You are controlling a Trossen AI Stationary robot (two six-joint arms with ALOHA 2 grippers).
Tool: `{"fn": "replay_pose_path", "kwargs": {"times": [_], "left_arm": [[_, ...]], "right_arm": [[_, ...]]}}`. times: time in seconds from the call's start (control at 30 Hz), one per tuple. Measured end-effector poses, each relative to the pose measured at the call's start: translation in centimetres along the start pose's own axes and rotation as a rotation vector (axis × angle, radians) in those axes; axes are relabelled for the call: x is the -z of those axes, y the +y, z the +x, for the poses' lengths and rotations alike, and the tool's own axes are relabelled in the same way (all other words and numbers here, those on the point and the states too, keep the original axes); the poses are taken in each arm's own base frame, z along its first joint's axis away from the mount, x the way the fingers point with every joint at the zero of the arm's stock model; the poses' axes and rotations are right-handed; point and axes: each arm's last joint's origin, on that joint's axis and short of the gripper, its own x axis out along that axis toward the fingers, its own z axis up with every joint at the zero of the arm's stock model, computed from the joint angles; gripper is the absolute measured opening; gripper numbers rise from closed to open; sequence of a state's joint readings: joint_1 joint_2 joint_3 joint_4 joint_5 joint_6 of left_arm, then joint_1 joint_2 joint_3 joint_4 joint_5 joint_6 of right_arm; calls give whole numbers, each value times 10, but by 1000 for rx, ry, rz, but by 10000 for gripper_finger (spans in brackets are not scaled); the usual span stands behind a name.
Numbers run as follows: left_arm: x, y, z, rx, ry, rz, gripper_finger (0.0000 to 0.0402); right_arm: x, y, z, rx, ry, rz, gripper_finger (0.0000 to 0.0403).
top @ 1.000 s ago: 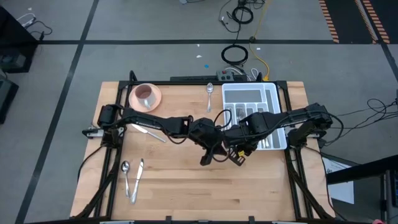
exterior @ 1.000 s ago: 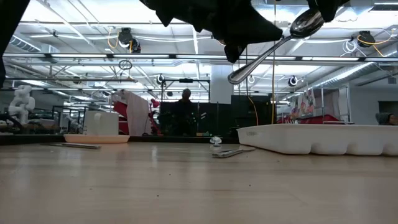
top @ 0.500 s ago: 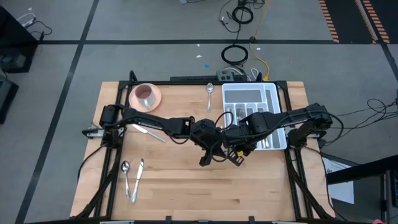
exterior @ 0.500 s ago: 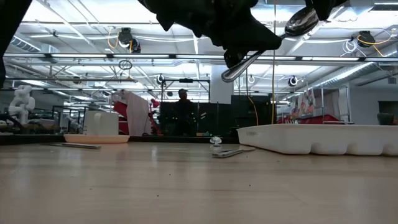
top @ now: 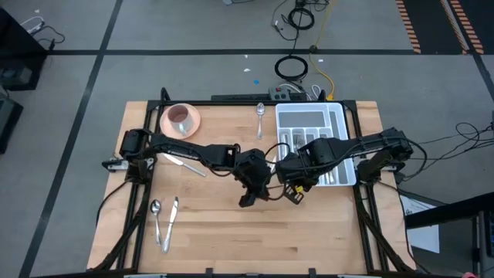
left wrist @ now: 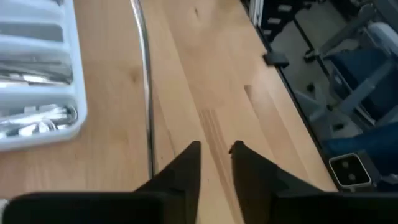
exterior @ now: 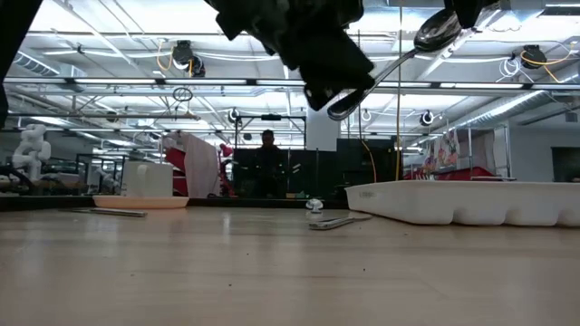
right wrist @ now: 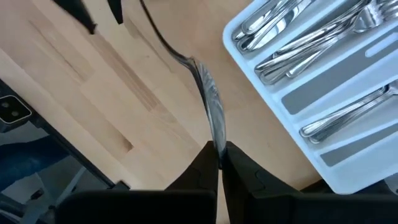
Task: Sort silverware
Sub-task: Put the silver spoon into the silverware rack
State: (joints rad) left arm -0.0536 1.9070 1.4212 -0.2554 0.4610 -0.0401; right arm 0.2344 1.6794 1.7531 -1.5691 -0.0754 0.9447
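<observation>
Wooden table (top: 216, 224) shows sorting part-done: tray (top: 336, 116) holds several pieces, right gripper (right wrist: 216, 148) pinches a spoon (right wrist: 208, 109), left gripper (left wrist: 214, 151) slightly spread, strays remain left.

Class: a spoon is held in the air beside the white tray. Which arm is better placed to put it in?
The right. Its pincer is shut on the spoon, close beside the white tray. The left pincer is open, holding nothing.
</observation>
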Motion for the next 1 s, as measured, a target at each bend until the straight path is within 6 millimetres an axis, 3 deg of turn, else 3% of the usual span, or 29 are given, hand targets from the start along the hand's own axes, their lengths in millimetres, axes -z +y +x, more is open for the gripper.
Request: {"fn": "replay_pose_path", "kwargs": {"times": [0.2, 0.43, 0.7, 0.83, 1.0], "left_arm": [[-8, -8, -15, -7, -31, 13, 160], [-13, -7, -27, -196, -53, 98, 208], [-10, 4, -6, -140, -90, 78, 220], [-12, 1, -1, -89, -116, 89, 185], [-11, 6, -3, -104, -108, 95, 49]], "right_arm": [[0, 0, 0, 4, -3, 0, 0], [0, 0, 0, -3, -8, 1, 0], [-4, 3, 0, -29, -44, -5, 0], [-8, 0, 0, -29, -51, -8, 0], [-11, -2, -1, -26, -50, -22, 0]]}}
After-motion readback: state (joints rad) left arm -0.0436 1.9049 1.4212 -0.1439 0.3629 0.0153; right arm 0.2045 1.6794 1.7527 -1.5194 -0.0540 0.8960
